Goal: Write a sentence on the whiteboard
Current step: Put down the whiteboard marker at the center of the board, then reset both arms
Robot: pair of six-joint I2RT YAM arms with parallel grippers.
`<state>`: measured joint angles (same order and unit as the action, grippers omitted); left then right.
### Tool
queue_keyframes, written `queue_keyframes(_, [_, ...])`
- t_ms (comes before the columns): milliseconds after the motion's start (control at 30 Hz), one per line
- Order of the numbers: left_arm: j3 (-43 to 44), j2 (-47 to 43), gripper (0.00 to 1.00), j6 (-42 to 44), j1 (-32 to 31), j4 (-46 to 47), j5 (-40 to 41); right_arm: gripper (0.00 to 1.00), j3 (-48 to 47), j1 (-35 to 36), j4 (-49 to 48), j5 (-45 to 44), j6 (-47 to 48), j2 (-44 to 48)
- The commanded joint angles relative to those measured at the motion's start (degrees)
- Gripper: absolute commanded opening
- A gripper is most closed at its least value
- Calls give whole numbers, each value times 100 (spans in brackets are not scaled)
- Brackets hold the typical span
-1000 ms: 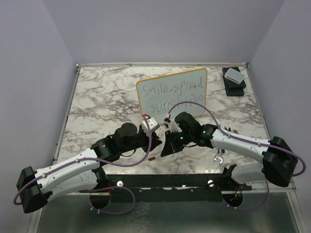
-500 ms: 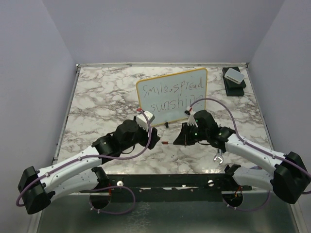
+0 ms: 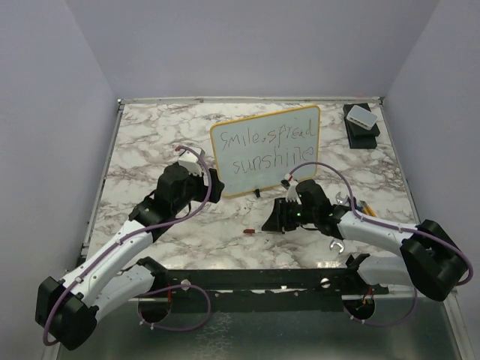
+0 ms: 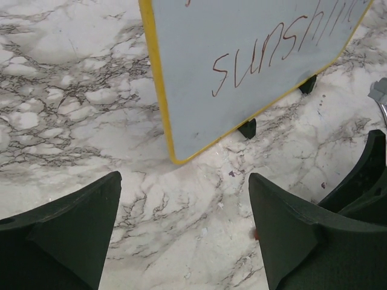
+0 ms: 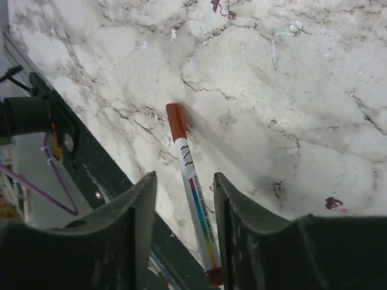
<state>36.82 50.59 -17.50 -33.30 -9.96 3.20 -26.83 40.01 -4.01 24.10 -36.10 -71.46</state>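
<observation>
The whiteboard (image 3: 264, 150) stands upright mid-table on small black feet, yellow-rimmed; its lower left corner fills the top of the left wrist view (image 4: 242, 66). The sentence (image 3: 271, 148) reads "smile, spread sunshine" in two lines; only "sunshin" (image 4: 284, 51) shows to the left wrist. A white marker (image 5: 195, 196) with a red cap is tilted, cap end down at the marble (image 3: 252, 232), in front of the board. My right gripper (image 5: 184, 208) straddles it, jaws parted with a gap on each side. My left gripper (image 4: 184, 223) is open and empty, left of the board (image 3: 215, 186).
A small white box on a black base (image 3: 362, 120) sits at the back right corner. The dark front rail (image 5: 91, 175) of the table runs close beside the marker. Grey walls close in the table on three sides.
The two grippers, together over the marker a second ago, have separated. My left arm drew back left and opened. My right gripper lowered the marker to the table and opened.
</observation>
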Motion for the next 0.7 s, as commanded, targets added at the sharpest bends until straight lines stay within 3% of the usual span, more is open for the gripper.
queue_keyframes(0, [155, 34, 87, 3, 268, -95, -216, 51, 61, -11, -131, -317, 18, 149])
queue_keyframes(233, [58, -7, 92, -158, 777, -101, -58, 72, -252, -95, 910, -1702, 173, 676])
queue_keyframes(367, [60, -95, 96, -324, 1185, -143, 218, 85, -411, -670, 1279, -2060, 332, 855])
queue_keyframes(533, [27, -498, 99, -395, 1584, -337, 978, 88, -552, -1746, 1694, -2234, 729, 1335])
queue_keyframes(667, [109, -933, 99, -338, 1589, -501, 2077, 89, -650, -2356, 1916, -3015, 1047, 1940])
